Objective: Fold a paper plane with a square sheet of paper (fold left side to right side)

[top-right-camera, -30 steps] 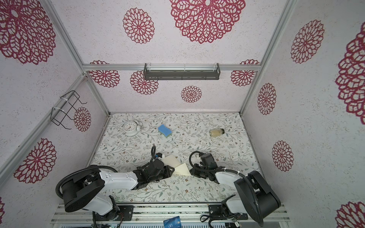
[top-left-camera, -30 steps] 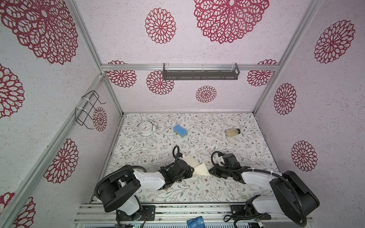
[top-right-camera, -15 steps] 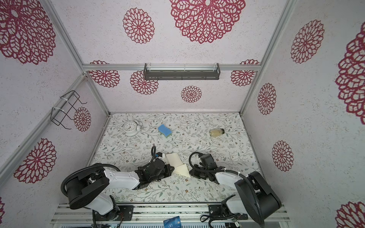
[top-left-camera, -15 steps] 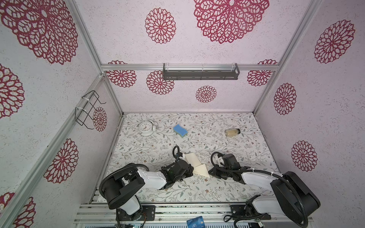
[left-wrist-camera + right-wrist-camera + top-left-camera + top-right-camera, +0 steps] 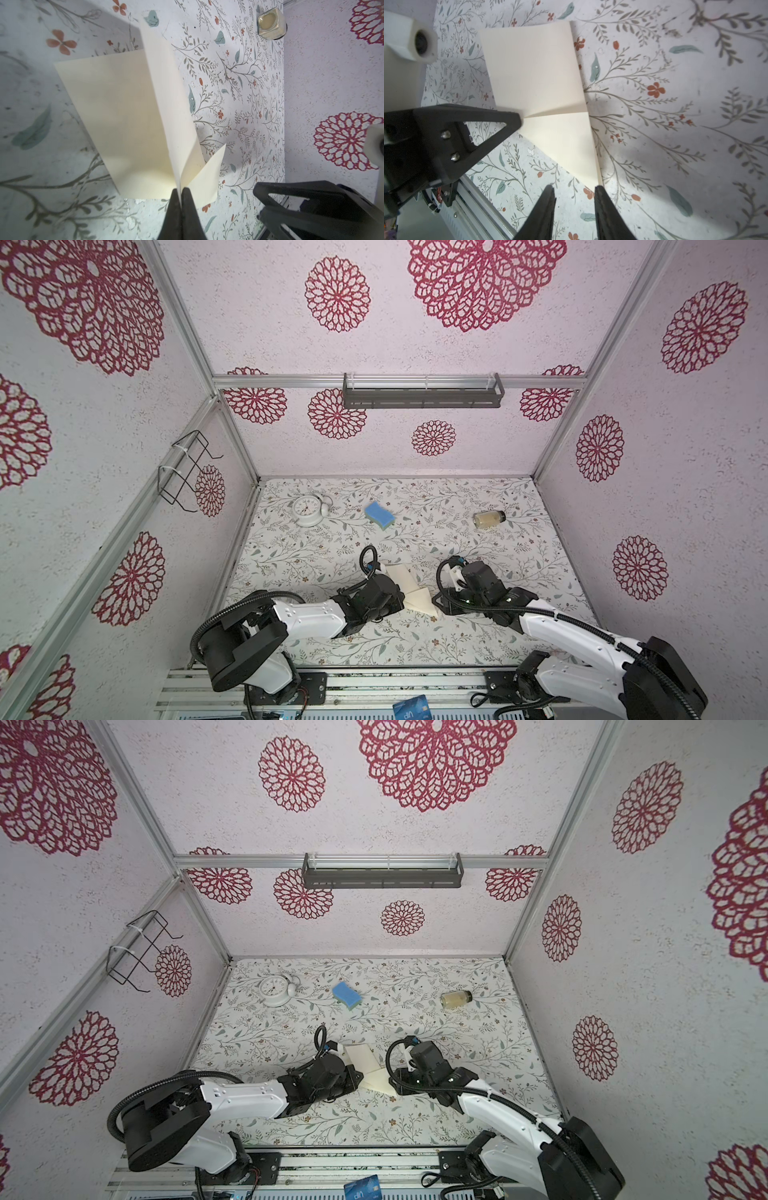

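Floral tabletop point(image 5: 415, 649) bears a cream-filled jar point(image 5: 489, 519); left jaws pinch the paper point(image 5: 124, 114), right jaws spread.

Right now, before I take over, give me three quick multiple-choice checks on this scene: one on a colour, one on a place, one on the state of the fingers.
1. The paper is:
A. cream
B. blue
C. red

2. The sponge lies:
A. under the paper
B. between the clock and the jar
C. right of the jar

3. The left fingers are:
A. open above the paper
B. shut on the sponge
C. shut on the paper

Answers:
1 A, both wrist views show plain cream.
2 B, in both top views it sits at the back between them.
3 C, the left wrist view shows them pinching a raised paper edge.
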Motion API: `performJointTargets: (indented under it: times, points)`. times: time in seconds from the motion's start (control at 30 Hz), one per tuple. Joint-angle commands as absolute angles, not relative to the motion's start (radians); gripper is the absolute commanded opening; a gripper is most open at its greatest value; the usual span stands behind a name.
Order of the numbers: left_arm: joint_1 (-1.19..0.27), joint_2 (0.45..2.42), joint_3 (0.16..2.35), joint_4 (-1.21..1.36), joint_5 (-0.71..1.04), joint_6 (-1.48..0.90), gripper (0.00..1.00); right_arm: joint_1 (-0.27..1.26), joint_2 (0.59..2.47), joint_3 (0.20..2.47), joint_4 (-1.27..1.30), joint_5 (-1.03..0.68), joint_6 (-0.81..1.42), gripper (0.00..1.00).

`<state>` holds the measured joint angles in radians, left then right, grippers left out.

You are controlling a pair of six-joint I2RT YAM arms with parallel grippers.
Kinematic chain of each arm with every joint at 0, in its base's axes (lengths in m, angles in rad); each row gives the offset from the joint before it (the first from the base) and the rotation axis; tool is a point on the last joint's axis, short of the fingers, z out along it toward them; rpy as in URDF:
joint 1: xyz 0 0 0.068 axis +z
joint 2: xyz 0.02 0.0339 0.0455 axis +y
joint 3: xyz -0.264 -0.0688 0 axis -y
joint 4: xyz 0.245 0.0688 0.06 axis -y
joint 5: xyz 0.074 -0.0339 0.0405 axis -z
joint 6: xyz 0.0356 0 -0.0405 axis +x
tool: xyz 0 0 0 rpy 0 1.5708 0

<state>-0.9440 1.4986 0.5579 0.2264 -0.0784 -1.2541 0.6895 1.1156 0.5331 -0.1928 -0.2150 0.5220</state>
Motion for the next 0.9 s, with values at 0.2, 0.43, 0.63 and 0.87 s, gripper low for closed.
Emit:
performJointTargets:
  times: [0.2,0.43,0.63,0.87]
  points:
    - [-0.907,1.477,0.585,0.17,-0.024,-1.296,0.0,0.861,1.225,0.627,-0.196,-0.041,0.369,0.47]
    - [-0.882,1.466,0.595,0.166,0.006,-1.304,0.0,0.942,1.322,0.662,-0.162,0.079,0.338,0.5]
    - [-0.873,1.464,0.607,0.149,0.026,-1.31,0.0,1.006,1.398,0.697,-0.16,0.224,0.316,0.49]
    - [-0.863,1.463,0.611,0.146,0.041,-1.318,0.0,1.029,1.435,0.703,-0.144,0.292,0.315,0.47]
